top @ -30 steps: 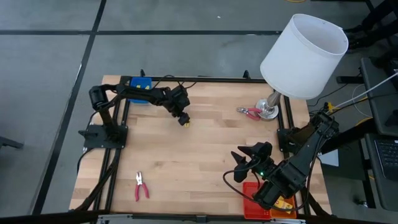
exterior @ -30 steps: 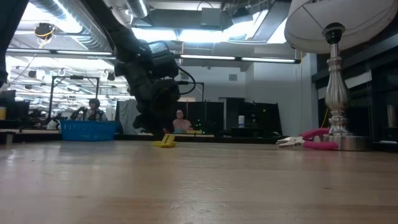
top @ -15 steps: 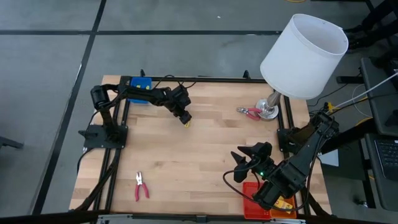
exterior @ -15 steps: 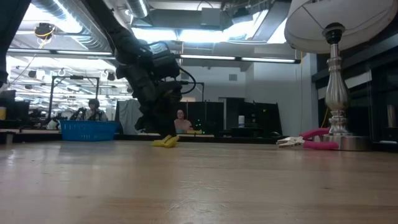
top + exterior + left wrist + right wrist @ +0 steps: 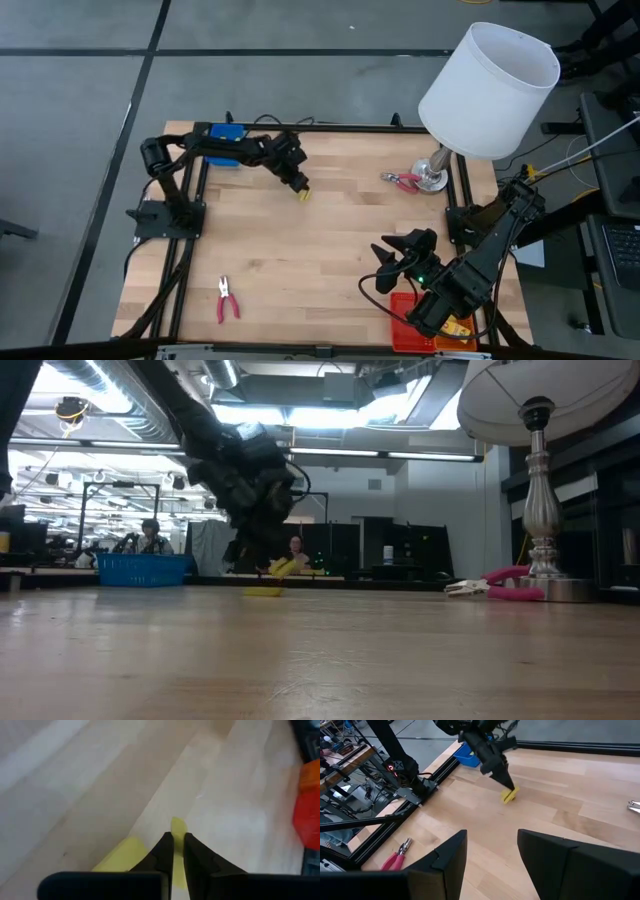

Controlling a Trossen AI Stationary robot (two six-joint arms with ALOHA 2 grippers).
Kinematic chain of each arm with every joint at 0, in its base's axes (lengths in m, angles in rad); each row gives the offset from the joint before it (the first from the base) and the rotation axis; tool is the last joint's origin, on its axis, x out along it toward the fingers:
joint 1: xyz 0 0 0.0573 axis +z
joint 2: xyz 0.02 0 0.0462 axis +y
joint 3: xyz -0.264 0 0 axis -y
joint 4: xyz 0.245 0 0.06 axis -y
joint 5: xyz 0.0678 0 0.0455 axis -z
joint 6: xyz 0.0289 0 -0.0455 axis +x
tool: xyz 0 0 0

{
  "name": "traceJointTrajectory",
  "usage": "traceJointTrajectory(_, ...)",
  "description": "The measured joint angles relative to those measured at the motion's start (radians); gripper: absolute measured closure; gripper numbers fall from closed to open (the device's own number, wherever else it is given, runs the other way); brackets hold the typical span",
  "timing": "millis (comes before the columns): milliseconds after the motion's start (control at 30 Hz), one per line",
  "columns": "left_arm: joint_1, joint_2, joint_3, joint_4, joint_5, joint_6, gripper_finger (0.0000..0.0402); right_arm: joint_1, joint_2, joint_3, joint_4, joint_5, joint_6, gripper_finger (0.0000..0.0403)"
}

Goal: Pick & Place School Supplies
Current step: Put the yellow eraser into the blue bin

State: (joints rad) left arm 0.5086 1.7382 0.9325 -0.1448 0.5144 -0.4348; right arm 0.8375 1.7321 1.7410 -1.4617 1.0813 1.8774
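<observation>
Two tiny yellow pieces show near the table's far left. One (image 5: 283,567) is in my left gripper (image 5: 299,188), which is shut on it; the other (image 5: 263,591) lies flat on the wood just below. One pair of red-handled pliers (image 5: 228,298) lies near the front left, and another (image 5: 402,181) lies by the lamp's foot. My right gripper (image 5: 400,262) hangs open at the front right, above the red tray (image 5: 405,318), holding nothing. My left gripper pinches the thin yellow piece (image 5: 177,827) between its two fingertips (image 5: 166,845); the piece's end sticks out past them. The fingers come slanting down from the far left. The piece hangs tilted, a little above the table and above the other yellow piece (image 5: 122,857).
A blue tray (image 5: 225,135) stands at the far left corner, behind my left arm. A lamp with a white shade (image 5: 490,88) and metal foot (image 5: 433,178) stands at the far right. The red tray holds a yellow-orange packet (image 5: 455,328). Bare wood lies in the table's middle.
My left gripper has taken hold of one yellow piece and raised it off the table, tipping it; the other yellow piece has stayed on the wood. The gripper has shifted slightly toward the table's far right.
</observation>
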Motion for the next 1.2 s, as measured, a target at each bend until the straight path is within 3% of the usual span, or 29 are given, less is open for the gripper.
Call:
traceJointTrajectory(133, 0.016, -0.088, 0.0, -0.001, -0.044, -0.025, 0.0385, 0.0, 0.0, 0.0, 0.002, 0.001, 0.0, 0.0225)
traceJointTrajectory(200, 0.02, -0.148, 0.0, -0.012, -0.117, -0.04, 0.0385, 0.0, 0.0, 0.0, 0.001, 0.003, -0.002, 0.0225)
traceJointTrajectory(467, 0.03, -0.439, 0.001, -0.314, -0.751, -0.018, 0.0385, -0.003, 0.0, 0.0, -0.001, 0.003, -0.036, 0.0225)
traceJointTrajectory(600, 0.123, -0.521, 0.002, -0.542, -0.972, -0.111, 0.0385, -0.01, 0.0, 0.0, -0.001, 0.003, -0.062, 0.0225)
traceJointTrajectory(767, 0.316, -0.555, 0.002, -0.625, -1.002, -0.133, 0.0385, -0.014, 0.0, 0.0, -0.001, 0.004, -0.096, 0.0225)
traceJointTrajectory(900, 0.442, -0.547, 0.002, -0.613, -0.951, -0.107, 0.0385, -0.014, 0.0, 0.0, -0.001, 0.011, -0.105, 0.0225)
traceJointTrajectory(1200, 0.463, -0.455, 0.002, -0.64, -0.91, -0.147, 0.0385, -0.01, 0.0, 0.0, 0.011, 0.014, -0.105, 0.0224)
